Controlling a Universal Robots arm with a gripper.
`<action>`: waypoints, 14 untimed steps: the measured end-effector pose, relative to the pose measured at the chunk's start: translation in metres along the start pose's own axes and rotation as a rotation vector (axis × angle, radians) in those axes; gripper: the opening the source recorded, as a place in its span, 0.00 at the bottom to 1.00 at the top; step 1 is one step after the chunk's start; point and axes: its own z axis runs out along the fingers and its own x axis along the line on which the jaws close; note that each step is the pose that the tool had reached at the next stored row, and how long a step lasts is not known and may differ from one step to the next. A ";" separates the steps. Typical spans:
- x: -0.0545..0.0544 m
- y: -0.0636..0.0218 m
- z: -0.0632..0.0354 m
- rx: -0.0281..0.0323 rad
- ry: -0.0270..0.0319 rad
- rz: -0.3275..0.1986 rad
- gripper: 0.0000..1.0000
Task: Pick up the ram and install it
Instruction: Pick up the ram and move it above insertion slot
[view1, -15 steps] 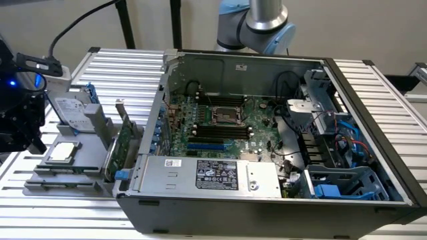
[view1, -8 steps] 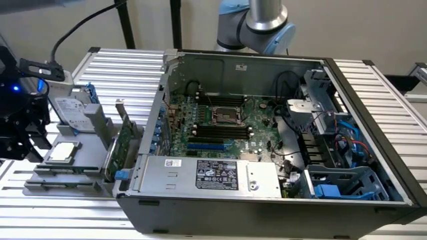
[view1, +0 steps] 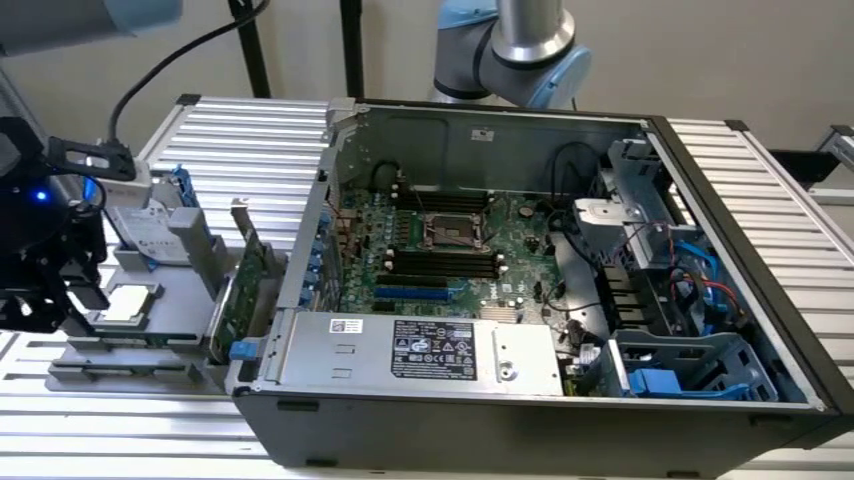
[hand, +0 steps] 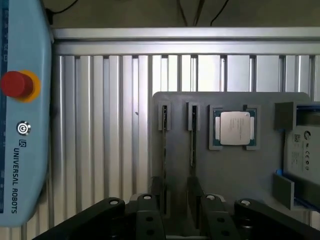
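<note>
“Looking at the black gripper (hand: 177, 189), how do its jaws stand?”

“Apart. One dark finger sits to each side, bare grey plastic shows between them, and they grip nothing.”

“Where is it?”

“At the exterior view's far left, hanging over a flat grey plastic tray (hand: 250, 170). The tray lies on the ribbed aluminium desk (hand: 100, 125), just beside the open black computer case (view1: 534, 425).”

“And the ram?”

“In the tray. Two long, thin sticks stand on edge side by side, each in its own narrow slot: the first ram stick (hand: 164, 142) and the second ram stick (hand: 192, 145). The wrist camera sees them edge-on, so their chips cannot be made out. The jaws are over one end of those two slots, close to both sticks. I cannot tell which stick they are lined up with.”

“What else is in the tray?”

“A square silver processor chip (hand: 234, 127) lies flat in a recess just beside the second ram stick. A tall green expansion card with a blue tab (view1: 240, 290) stands upright at the tray's edge nearest the case.”

“And inside the case?”

“A green motherboard (view1: 521, 225) lies flat on the case floor. A row of long black memory slots (view1: 441, 265) sits near its middle, well apart from the tray.”

“Anything else nearby?”

“A light-blue Universal Robots pendant (hand: 25, 150) with a round red button (hand: 15, 84) shows in the wrist view, well apart from the slots. Whether it rests on the desk I cannot tell.”
</note>
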 end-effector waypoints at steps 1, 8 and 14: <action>0.000 -0.0001 0.0019 0.0008 -0.0002 0.001 1.00; 0.004 -0.0005 0.0147 0.0048 -0.0004 0.005 1.00; 0.006 -0.0008 0.0257 0.0087 -0.0010 0.006 1.00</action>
